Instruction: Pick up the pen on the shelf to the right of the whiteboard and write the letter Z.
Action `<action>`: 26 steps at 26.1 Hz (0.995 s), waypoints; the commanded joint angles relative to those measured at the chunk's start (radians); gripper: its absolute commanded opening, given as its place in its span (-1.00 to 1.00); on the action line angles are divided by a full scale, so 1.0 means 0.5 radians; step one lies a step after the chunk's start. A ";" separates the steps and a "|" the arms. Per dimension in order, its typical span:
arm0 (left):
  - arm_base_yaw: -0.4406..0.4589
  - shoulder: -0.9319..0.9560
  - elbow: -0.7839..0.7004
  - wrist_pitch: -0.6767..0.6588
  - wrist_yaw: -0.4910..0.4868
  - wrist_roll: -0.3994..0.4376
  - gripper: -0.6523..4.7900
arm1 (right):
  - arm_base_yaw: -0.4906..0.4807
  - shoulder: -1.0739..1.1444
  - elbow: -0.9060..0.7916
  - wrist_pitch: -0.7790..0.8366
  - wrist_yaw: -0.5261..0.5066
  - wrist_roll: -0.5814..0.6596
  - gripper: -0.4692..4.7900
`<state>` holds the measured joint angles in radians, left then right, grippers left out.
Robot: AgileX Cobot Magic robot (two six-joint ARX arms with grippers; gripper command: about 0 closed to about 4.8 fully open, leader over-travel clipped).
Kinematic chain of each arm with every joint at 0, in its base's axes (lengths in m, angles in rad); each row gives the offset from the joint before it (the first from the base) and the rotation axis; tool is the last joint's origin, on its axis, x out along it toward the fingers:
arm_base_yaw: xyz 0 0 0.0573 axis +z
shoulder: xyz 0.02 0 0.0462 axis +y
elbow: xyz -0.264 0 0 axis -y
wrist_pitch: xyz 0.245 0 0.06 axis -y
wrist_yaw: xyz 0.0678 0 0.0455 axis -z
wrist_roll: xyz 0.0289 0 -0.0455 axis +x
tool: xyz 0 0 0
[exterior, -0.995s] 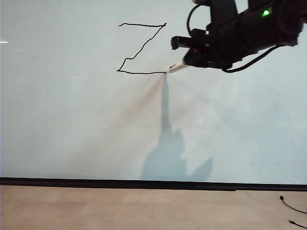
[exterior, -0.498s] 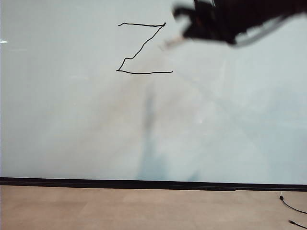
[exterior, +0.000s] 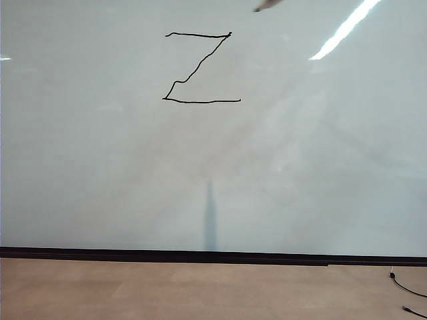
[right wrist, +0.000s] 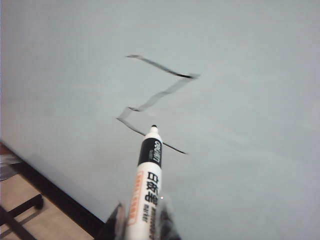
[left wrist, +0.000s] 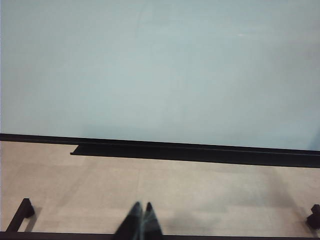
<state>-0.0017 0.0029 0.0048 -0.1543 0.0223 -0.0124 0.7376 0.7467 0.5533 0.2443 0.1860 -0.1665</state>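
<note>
Now I'm holding the pen (right wrist: 148, 187) pinched in the right gripper (right wrist: 142, 220), its tip clear of the finished letter Z (exterior: 199, 68) on the whiteboard (exterior: 100, 173) ahead of it, lifting up and away to avoid smudging, while the left gripper (left wrist: 141, 212) is resting pressed together below the board.

The pale wooden table (exterior: 200, 290) carries the upright whiteboard (exterior: 100, 187) and black cables (exterior: 407, 293).

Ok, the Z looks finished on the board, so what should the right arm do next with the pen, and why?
Probably carry the pen back toward its shelf. The letter Z has all three strokes on the whiteboard, and the right gripper, shut on the pen, holds its tip off the surface. The left gripper rests shut, low by the table.
</note>
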 commanded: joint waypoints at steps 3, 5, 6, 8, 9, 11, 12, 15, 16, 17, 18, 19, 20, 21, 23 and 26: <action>-0.001 0.001 0.004 0.011 0.001 0.009 -0.78 | 0.008 -0.633 -0.381 -0.143 -0.009 -0.042 -0.84; -0.001 0.001 0.004 0.011 0.003 0.009 -0.78 | 0.011 -0.813 -0.470 -0.227 -0.008 -0.042 -0.84; -0.001 0.001 0.004 0.011 0.002 0.009 -0.78 | 0.011 -0.932 -0.510 -0.297 -0.007 -0.042 -0.84; 0.000 0.001 0.004 0.010 0.001 0.009 -0.78 | 0.009 -1.106 -0.560 -0.415 -0.004 -0.042 -0.84; -0.001 0.001 0.004 0.011 0.000 0.009 -0.78 | 0.010 -1.210 -0.581 -0.496 -0.001 -0.041 -0.84; 0.000 0.001 0.004 0.011 0.002 0.009 -0.78 | 0.010 -1.353 -0.607 -0.607 0.003 -0.037 -0.84; 0.000 0.001 0.004 0.011 0.002 0.009 -0.78 | 0.010 -1.502 -0.629 -0.723 0.055 -0.034 -0.84; 0.000 0.001 0.004 0.011 -0.002 0.009 -0.78 | -0.010 -1.478 -0.635 -0.797 0.069 -0.028 -0.84; 0.000 0.001 0.004 0.013 0.005 0.009 -0.78 | -0.018 -1.468 -0.648 -0.795 0.074 -0.027 -0.84; 0.000 0.002 0.004 0.011 0.008 0.009 -0.78 | -0.027 -1.475 -0.668 -0.793 0.076 -0.017 -0.84; -0.002 0.001 0.004 0.008 0.005 0.009 -0.78 | -0.042 -1.495 -0.684 -0.793 0.076 -0.013 -0.84; -0.001 0.001 0.004 0.009 -0.001 0.009 -0.78 | -0.057 -1.489 -0.699 -0.787 0.074 -0.008 -0.84; -0.001 0.001 0.004 0.010 0.002 0.009 -0.78 | -0.083 -1.490 -0.718 -0.784 0.047 0.017 -0.84; 0.000 0.001 0.004 0.010 0.000 0.009 -0.78 | -0.101 -1.491 -0.738 -0.779 0.013 0.033 -0.84; 0.000 0.001 0.004 0.010 0.000 0.009 -0.78 | -0.160 -1.491 -0.819 -0.697 -0.030 0.072 -0.84; 0.000 0.001 0.004 0.011 0.001 0.009 -0.78 | -0.219 -1.491 -0.909 -0.568 -0.127 0.121 -0.84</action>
<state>-0.0017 0.0029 0.0044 -0.1547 0.0223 -0.0120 0.6399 0.0017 0.1085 -0.1028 0.1513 -0.1295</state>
